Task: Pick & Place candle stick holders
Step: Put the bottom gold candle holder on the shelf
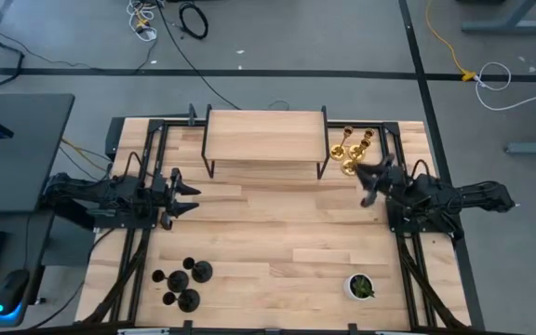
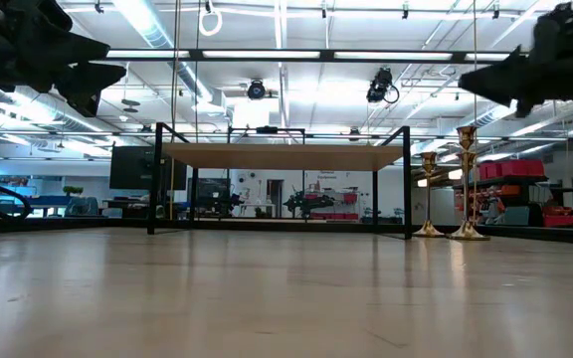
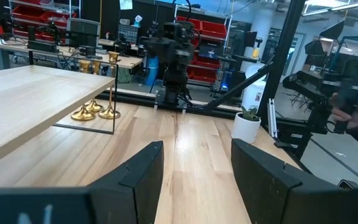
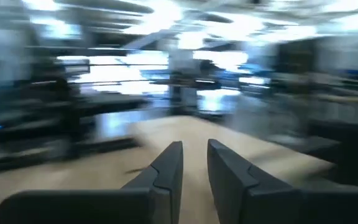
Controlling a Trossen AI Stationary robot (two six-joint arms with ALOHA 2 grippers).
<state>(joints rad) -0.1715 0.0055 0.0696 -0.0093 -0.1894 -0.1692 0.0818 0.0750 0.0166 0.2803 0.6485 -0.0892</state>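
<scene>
Six holders on the table [image 1: 277, 233]: three gold [image 1: 353, 149] at the far right corner, just right of the wooden shelf [image 1: 266, 135]; three black [image 1: 183, 281] in a tight cluster at the near left; the two groups sit well apart; gold ones are shiny, each a round base, thin stem and small cup, upright, bases close together; low view shows two of them [image 2: 451, 189] standing right of the shelf's leg; left wrist view has them [image 3: 98, 87] past the shelf edge; black ones are matte, only round tops and bases visible from above; no readable writing or labels anywhere; white pot [image 1: 360, 287] with a green plant near the front right, apart from both groups

Left gripper [image 1: 190, 194] hangs over the table's left side in front of the shelf, pointing toward the right arm, fingers [image 3: 143, 177] about half open, nothing between them; right gripper [image 1: 372, 185] is raised just on the near side of the gold holders, not touching them, arm angled toward the far corner; its fingers [image 4: 166, 171] stand a narrow gap apart, holding nothing; right wrist view is too blurred to make out anything beyond them
</scene>
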